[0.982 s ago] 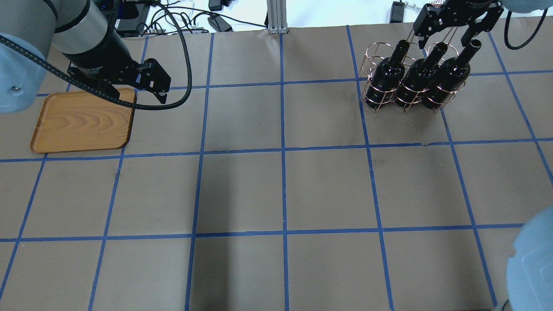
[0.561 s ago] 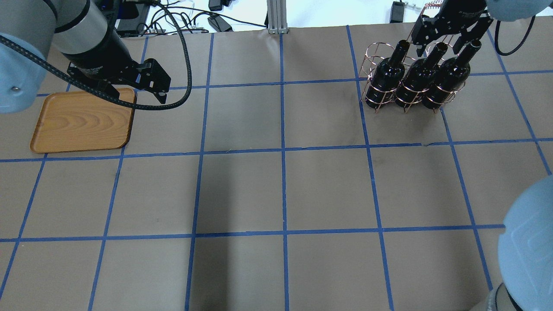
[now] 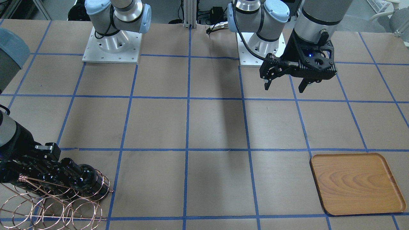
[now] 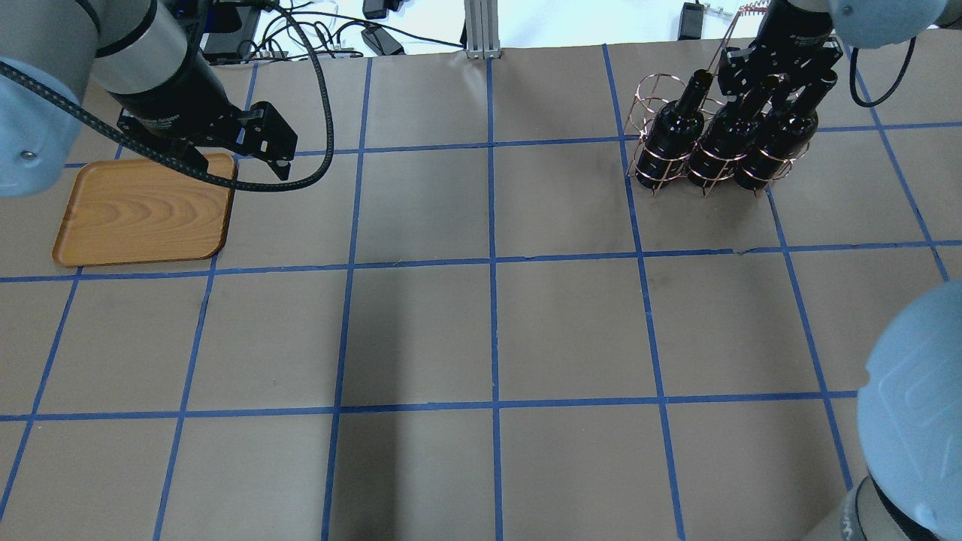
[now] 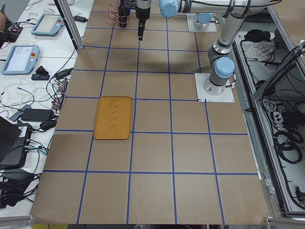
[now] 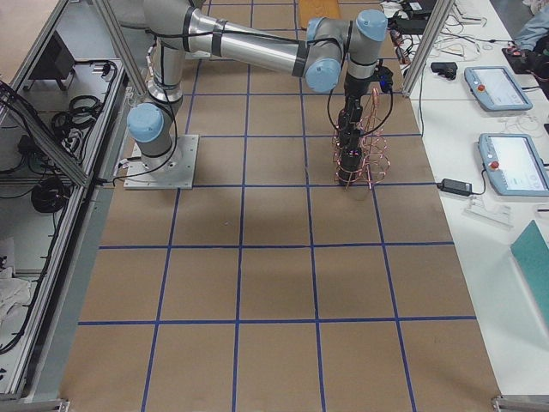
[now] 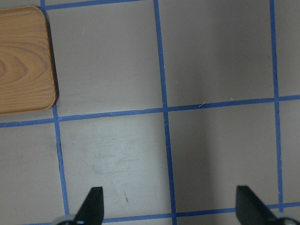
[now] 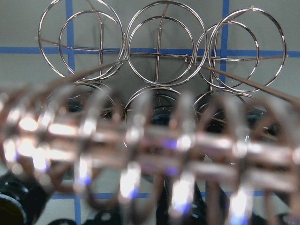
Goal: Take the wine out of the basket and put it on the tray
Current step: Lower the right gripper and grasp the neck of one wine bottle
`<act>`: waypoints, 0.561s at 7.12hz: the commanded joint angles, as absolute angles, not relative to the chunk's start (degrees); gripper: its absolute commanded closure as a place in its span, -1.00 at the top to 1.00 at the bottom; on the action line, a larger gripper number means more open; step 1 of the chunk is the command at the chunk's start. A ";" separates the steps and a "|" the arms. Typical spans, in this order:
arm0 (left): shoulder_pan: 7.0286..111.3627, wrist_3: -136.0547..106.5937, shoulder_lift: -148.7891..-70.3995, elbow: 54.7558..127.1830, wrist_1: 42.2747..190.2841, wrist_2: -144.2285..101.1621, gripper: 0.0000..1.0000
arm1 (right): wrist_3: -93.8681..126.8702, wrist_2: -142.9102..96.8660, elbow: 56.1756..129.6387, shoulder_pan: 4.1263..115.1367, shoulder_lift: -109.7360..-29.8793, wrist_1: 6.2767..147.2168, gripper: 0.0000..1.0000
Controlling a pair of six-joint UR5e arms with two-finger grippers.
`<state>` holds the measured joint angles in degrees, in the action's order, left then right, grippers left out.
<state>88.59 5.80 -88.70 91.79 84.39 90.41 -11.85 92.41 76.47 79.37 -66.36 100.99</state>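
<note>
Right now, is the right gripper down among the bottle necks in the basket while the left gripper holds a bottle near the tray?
Not quite: the left gripper near the tray is open and empty, as the left wrist view shows; the rest is right.

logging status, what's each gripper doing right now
Left gripper: open, empty.
Right gripper: at the wine bottles' necks; partly open; whether it is closing cannot be told.

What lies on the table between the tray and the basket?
Between the tray and the basket, the overhead view shows only bare brown paper crossed by blue tape lines. The open left gripper hangs above the tray end of that stretch.
</note>
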 commanded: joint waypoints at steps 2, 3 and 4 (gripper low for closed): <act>88.59 5.80 -88.86 91.76 84.29 90.18 1.00 | -11.95 92.81 76.46 79.19 -66.27 102.03 -0.14; 88.59 5.71 -88.86 91.84 84.20 90.18 1.00 | -11.87 92.73 76.46 79.19 -66.79 102.04 -0.33; 88.59 5.80 -88.94 91.76 84.20 90.26 1.00 | -11.87 92.90 76.46 79.10 -66.97 101.95 -0.48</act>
<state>88.59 5.77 -88.87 91.81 84.23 90.21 -11.91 92.77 76.47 79.19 -66.65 101.89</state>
